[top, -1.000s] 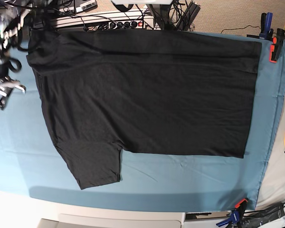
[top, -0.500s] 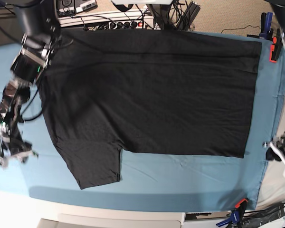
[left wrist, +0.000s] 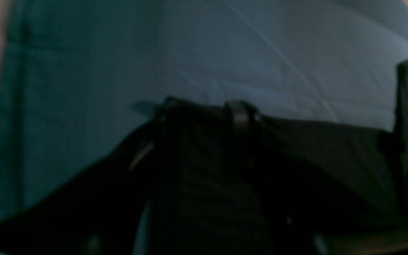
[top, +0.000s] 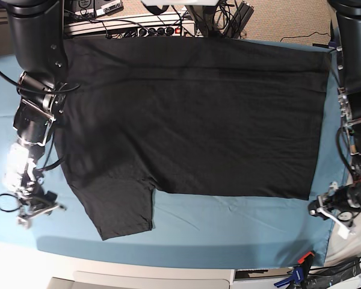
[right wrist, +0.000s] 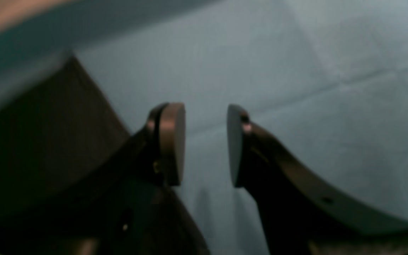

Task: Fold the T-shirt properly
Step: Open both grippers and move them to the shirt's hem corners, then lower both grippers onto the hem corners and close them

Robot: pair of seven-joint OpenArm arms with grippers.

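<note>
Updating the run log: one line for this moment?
T-shirt: partly folded | right pincer: open, over cloth sheet | left pincer: near hem corner

The base view looks straight down from high above, taking in the whole teal sheet [top: 240,232] and both arms at its side edges. Each wrist view sits close behind its own jaws, looking low and forward past them across the sheet, blurred and dim. All three share that sheet; each wrist view also catches dark fabric beside its jaws.
</note>
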